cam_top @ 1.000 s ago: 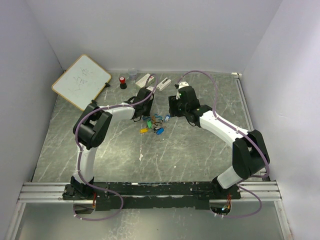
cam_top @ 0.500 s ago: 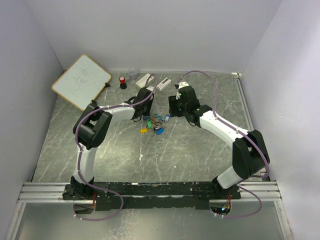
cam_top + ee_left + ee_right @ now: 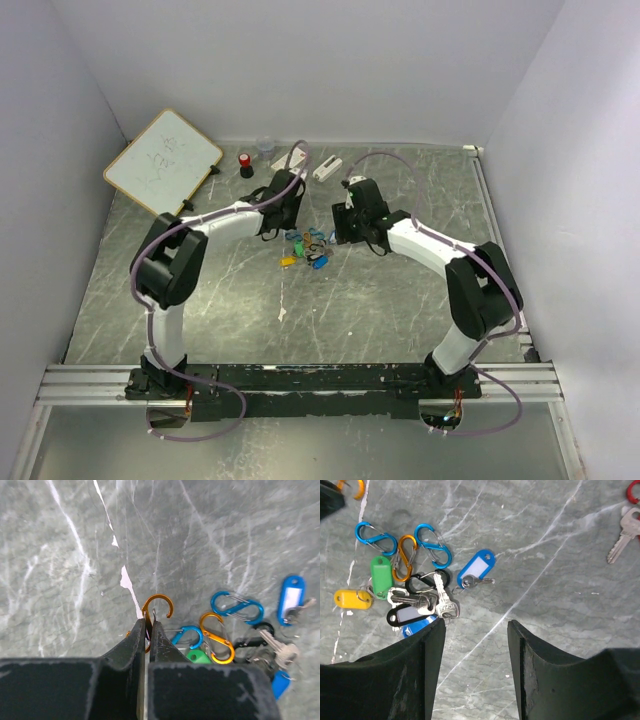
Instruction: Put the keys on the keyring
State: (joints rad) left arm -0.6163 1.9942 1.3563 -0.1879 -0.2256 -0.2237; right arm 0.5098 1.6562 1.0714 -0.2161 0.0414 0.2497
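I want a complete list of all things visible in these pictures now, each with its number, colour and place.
S-clips: four; two blue, one orange, one black; central pile.
Held clip: one, orange, beside the pile.
Key tags: five; green, yellow, black, two blue; central pile.
Metal keys: several, silver, in the pile.
Lone key: one, silver, apart from the pile.
Whiteboard: one, white, far left.
Cylinder: one, black with red cap, beside the whiteboard.
Clear cup: one, at the back wall.
White blocks: two, far centre.
Left hand: shut on the held clip.
Right hand: open above the pile.

Keys (image 3: 305, 250) crowd the table (image 3: 400, 310) centre; its near half lies open.
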